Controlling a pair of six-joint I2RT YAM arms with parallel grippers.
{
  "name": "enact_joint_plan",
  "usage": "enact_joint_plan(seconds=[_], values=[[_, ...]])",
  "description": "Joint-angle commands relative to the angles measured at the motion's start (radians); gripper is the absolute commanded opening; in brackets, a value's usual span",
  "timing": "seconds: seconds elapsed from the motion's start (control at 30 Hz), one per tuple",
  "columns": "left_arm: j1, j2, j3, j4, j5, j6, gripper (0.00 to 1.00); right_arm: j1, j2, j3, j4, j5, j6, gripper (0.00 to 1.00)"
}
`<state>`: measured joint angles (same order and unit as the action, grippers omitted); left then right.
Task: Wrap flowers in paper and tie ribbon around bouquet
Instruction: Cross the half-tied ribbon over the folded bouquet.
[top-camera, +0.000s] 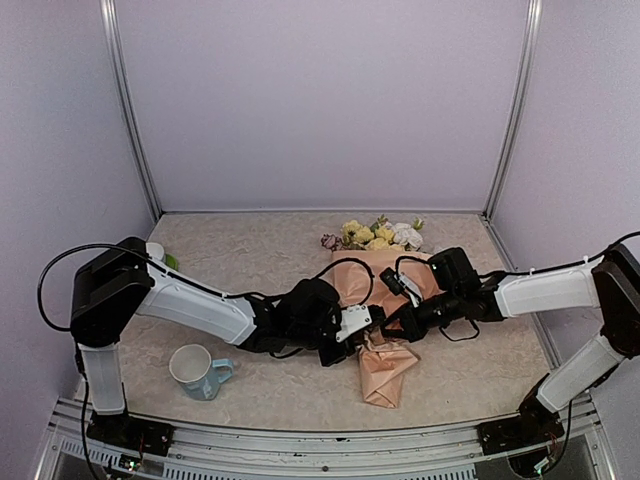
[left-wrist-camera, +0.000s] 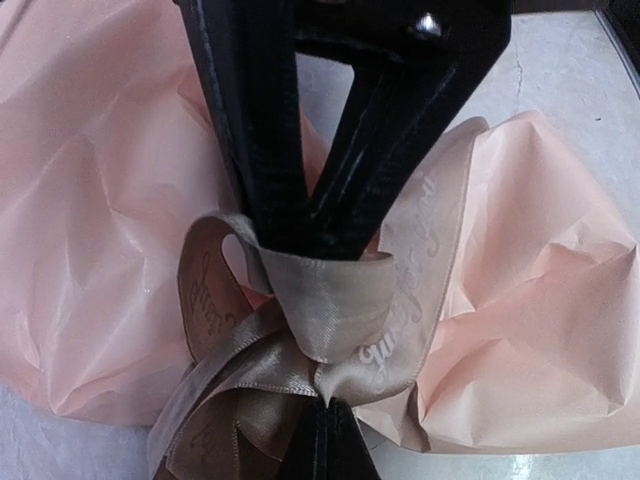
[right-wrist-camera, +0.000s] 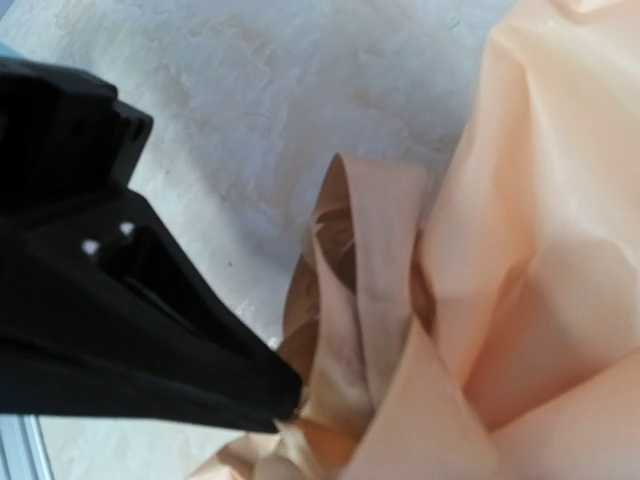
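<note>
The bouquet lies mid-table with its flowers (top-camera: 378, 235) at the far end and the peach paper (top-camera: 385, 375) crumpled into a cone toward me. Both grippers meet at its waist. My left gripper (top-camera: 362, 322) (left-wrist-camera: 333, 415) is shut, its tips pinching the tan ribbon (left-wrist-camera: 350, 300) where several strands bunch over the paper (left-wrist-camera: 80, 220). From the other side, my right gripper (top-camera: 398, 322) (right-wrist-camera: 288, 405) is shut on the ribbon (right-wrist-camera: 360, 260) beside the paper (right-wrist-camera: 540, 200). In the left wrist view a loop of ribbon wraps the right gripper's fingers (left-wrist-camera: 300, 150). The stems are hidden.
A white and pale blue mug (top-camera: 197, 371) stands near the front left, close to my left forearm. A small green and white object (top-camera: 160, 255) shows behind the left arm. Walls close off the table (top-camera: 250, 260) at the back and sides.
</note>
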<state>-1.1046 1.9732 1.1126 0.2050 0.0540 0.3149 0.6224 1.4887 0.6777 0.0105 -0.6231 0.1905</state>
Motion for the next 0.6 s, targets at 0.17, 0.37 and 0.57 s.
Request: enact_joint_plan(seconds=[0.17,0.37,0.57], values=[[0.029,-0.052,-0.004,0.055,0.056,-0.046,0.00,-0.012,0.046,-0.042,0.145,-0.083,0.057,0.13],[0.039,-0.033,0.023,0.048,0.066,-0.056,0.00,-0.012,0.064,-0.059,0.233,-0.168,0.077,0.13],[0.060,0.011,0.057,0.016,0.124,-0.070,0.00,-0.012,0.044,-0.076,0.272,-0.181,0.078,0.14]])
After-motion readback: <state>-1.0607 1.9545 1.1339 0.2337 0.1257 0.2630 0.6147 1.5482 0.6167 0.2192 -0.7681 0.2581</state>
